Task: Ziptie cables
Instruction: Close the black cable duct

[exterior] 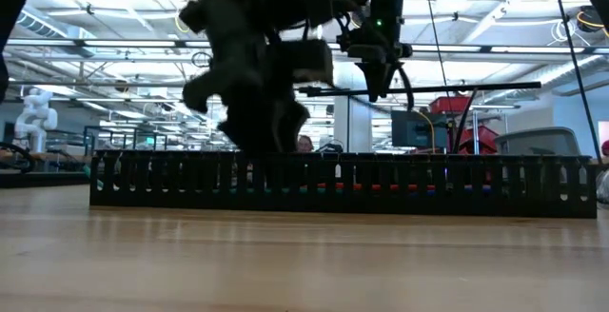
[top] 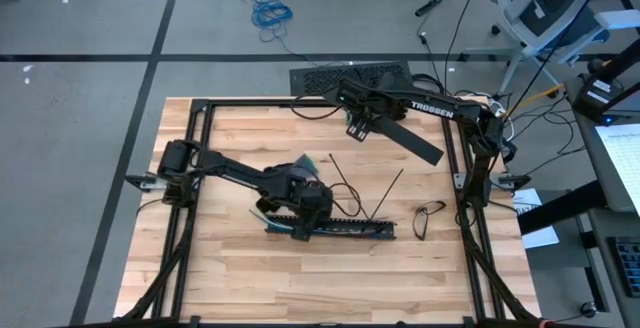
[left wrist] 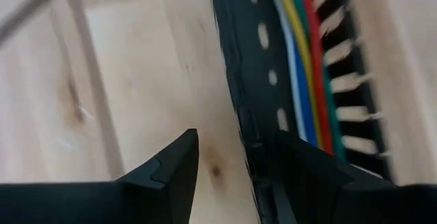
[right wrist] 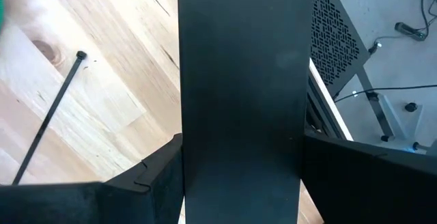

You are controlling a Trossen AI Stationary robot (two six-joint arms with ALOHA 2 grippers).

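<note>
The left gripper (top: 305, 218) is low over the left end of the long black slotted plastic channel (top: 350, 229) on the wooden table (top: 250, 278), its fingers (left wrist: 174, 166) apart. The thin coloured cables (left wrist: 307, 67) lie side by side inside the channel. The right gripper (top: 362, 118), farther back, is clamped on a flat black plastic strip (top: 405, 136).

A robotics lab: wooden workbench (top: 240, 268), floor cables (top: 270, 12), humanoid robot (exterior: 36, 112) behind

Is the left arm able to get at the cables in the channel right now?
Probably yes. The left gripper hangs open over the channel, one finger at its wall, and the cables lie uncovered inside it.
</note>
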